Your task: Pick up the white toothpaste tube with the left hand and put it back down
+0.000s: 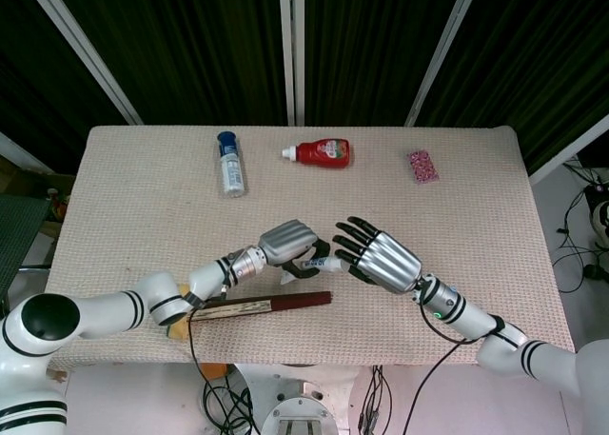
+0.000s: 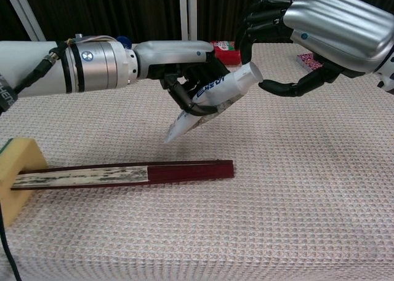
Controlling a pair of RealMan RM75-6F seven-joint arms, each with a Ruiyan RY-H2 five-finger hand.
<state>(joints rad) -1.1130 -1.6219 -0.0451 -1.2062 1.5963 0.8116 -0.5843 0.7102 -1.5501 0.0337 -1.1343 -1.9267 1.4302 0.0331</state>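
In the head view the left hand [image 1: 286, 242] covers part of the white toothpaste tube [image 1: 315, 261], but both its ends show. In the chest view the right hand [image 2: 320, 35] is cut off by the right edge, and the red bottle [image 2: 226, 51] sits partly hidden behind the left hand. Lettering on the pink pack [image 1: 423, 165] is too small to read.

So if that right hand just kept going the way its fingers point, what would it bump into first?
Most likely the cap end of the white toothpaste tube, which the left hand holds tilted above the table. The right hand has its fingers spread right by that cap; contact can't be judged.
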